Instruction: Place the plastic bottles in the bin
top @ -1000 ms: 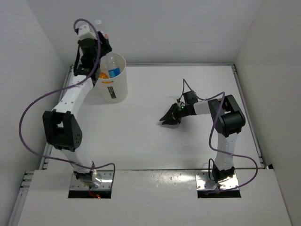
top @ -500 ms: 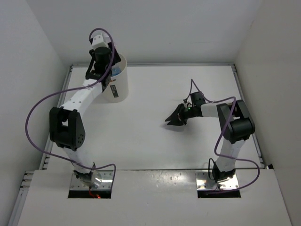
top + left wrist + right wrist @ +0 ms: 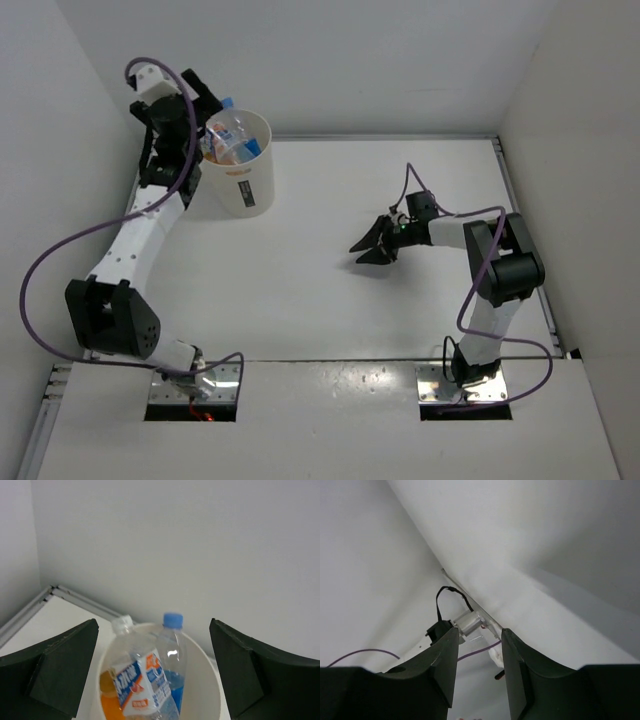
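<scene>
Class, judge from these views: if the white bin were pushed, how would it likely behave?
The bin stands upright on a smooth-looking table, so a low push would probably slide it; one near the rim might tip it. It looks like thin plastic holding only small bottles, so likely light.

Inspected: the left arm [image 3: 135, 235] has white tubular links, bulky black joint housings and a white box [image 3: 150, 78] (small, squarish) near the wrist. The right arm [image 3: 480, 322] is of the same build, with white links and black joints. One purple cable [image 3: 45, 260] loops loosely along the left side, and a second purple cable [image 3: 461, 305] follows the right. The left hand [image 3: 153, 625] and right hand [image 3: 479, 632] are matte black, with broad wedge-shaped fingers [image 3: 60, 670]. Each base is bolted to a bare metal plate [image 3: 225, 380] set into the tabletop's near edge.
</scene>
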Motion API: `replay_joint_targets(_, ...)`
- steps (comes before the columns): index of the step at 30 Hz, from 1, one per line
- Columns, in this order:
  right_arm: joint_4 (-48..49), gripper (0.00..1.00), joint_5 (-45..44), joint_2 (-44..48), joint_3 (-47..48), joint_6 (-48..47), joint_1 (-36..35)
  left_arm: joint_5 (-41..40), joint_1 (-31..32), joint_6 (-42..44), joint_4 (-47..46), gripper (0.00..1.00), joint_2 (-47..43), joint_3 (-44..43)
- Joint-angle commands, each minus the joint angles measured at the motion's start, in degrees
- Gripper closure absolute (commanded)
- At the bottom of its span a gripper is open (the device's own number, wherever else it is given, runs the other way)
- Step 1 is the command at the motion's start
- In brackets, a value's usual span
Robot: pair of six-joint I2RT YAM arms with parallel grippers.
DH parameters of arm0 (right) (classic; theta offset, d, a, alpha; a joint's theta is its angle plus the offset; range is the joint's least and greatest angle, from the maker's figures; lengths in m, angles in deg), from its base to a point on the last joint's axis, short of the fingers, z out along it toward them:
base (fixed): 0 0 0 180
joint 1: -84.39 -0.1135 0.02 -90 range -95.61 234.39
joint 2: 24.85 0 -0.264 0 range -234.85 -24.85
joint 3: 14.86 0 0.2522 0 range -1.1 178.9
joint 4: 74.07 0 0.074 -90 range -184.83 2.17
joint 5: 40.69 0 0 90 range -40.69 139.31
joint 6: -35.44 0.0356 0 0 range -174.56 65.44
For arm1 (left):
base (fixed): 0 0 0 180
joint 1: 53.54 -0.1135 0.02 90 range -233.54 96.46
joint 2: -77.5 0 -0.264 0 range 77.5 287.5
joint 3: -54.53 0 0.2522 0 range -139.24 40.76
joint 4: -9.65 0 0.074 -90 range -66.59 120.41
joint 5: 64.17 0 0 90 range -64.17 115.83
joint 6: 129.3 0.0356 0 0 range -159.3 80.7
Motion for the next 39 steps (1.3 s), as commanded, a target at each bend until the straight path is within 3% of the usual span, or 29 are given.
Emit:
replay_joint_targets(1, 1.57, 0.6, 1.03, 1.6, 3.57, -0.65, 0.33, -2.97, -4.94, -2.59, -1.43, 0.0, -4.18, -1.83)
replay_joint_targets(4, 1.57, 0.6, 1.02, 2.91, 5.94, -0.65, 0.33, -5.69, -10.04, -4.01, 3.23, 0.0, -5.86, 0.89)
replay_joint_targets(9, -2.37, 0.6, -2.75, 6.86, 9.64, -5.48, 1.37, -8.52, -14.45, -6.56, 5.61, 0.0, -13.33, 19.77)
replay_joint_targets(15, -15.45, 0.6, -21.98, 16.8, 15.5, -13.48, 2.08, -9.05, -14.45, -11.57, 11.32, 0.0, -16.68, 33.32)
replay_joint_targets(20, -19.26, 0.58, -27.1, 19.25, 16.32, -16.03, 2.61, -11.07, -14.45, -8.78, 11.85, 0.0, -16.68, 35.18)
replay_joint_targets(23, -16.98, 0.58, -26.49, 22.23, 12.38, -16.03, 3.14, -6.7, -14.45, -6.84, 8.62, 0.0, -16.07, 35.71)
replay_joint_targets(30, -21.45, 0.57, -32.54, 25.14, 14.03, -20.07, 4.19, 1.49, -14.45, -5.59, 6.32, 0.0, -14.04, 33.87)
replay_joint_targets(35, -23.48, 0.55, -45.01, 29.71, 14.13, -18.59, 4.72, 5.97, -14.45, -4.2, 7.99, 0.0, -11.5, 31.75)
replay_joint_targets(39, -26.46, 0.53, -53.45, 31.13, 16.31, -19.37, 5.24, 12.82, -14.45, -2.43, 4.21, 0.0, -11.49, 34.73)
